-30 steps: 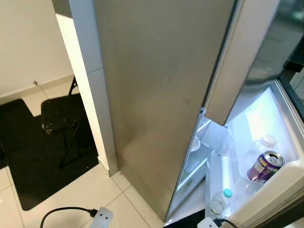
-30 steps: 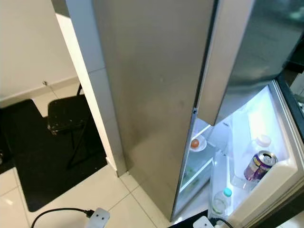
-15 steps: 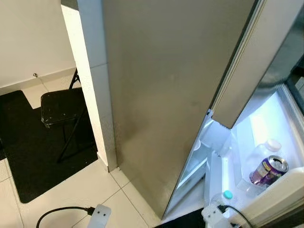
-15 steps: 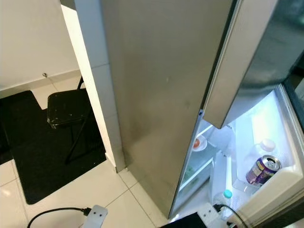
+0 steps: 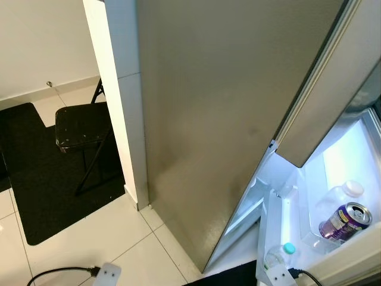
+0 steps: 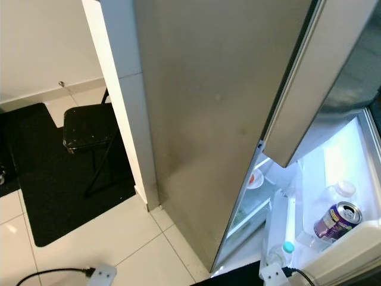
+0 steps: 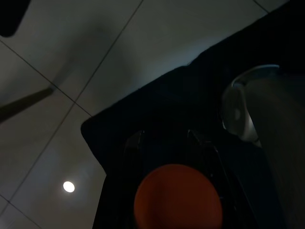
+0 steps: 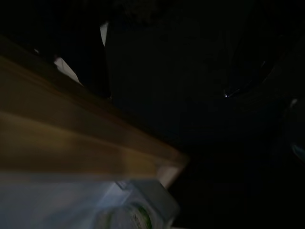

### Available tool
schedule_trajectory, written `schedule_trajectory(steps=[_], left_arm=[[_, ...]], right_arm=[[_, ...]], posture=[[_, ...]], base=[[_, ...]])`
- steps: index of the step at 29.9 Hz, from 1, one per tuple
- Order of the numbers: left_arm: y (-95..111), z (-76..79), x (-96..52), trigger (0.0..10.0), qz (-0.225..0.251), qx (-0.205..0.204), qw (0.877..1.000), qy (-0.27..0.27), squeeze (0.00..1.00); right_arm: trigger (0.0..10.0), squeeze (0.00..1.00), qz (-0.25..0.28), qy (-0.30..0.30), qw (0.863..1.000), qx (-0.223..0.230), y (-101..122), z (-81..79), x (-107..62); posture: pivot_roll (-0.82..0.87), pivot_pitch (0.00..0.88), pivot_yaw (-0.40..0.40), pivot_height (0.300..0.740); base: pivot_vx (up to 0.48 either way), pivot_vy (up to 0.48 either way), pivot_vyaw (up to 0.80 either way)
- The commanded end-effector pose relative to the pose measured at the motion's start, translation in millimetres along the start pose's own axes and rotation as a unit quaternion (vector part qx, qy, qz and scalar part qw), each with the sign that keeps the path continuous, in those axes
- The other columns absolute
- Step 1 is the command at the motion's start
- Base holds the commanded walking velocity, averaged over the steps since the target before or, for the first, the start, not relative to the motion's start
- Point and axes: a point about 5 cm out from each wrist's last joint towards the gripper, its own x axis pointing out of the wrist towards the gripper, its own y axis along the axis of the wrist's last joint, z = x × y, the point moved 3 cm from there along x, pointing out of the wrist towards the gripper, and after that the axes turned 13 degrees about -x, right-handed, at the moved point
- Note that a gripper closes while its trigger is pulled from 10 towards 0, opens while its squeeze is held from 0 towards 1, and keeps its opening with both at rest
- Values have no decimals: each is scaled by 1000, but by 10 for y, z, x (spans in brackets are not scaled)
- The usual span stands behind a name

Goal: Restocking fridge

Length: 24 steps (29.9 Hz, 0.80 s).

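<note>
Camera is swinging left, so the fridge door shelf (image 6: 357,235) with its purple can (image 6: 337,219) is sliding rightward; it is lying nearer the right arm; either end effector's opening I cannot tell.

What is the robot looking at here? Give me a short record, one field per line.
Place: tiled floor beside a steel fridge
Fridge door: open, lit inside
Door shelf: purple drink can next to a white-capped plastic bottle
Lower door shelf: bottle with teal cap
Inside shelf: small white dish holding something orange-red
Left gripper: holds an orange round thing over a dark surface
Right wrist view: too dark to tell much
Nearby: black folding chair on a black mat; white plug and cable on the floor
</note>
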Motion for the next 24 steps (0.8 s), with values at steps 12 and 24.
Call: schedule_trajectory(steps=[12,24], left_arm=[[-19,239,17,10000,-13,44,998,-42,0],[-198,337,-15,10000,-32,60,996,-61,0]], right_arm=[[10000,0,166,-90,979,79,748,644,-35],[10000,0,202,-167,962,76,882,1042,-132]], posture=[[15,46,-37,740],[21,43,-55,740]], base=[[0,0,0],[0,0,0]])
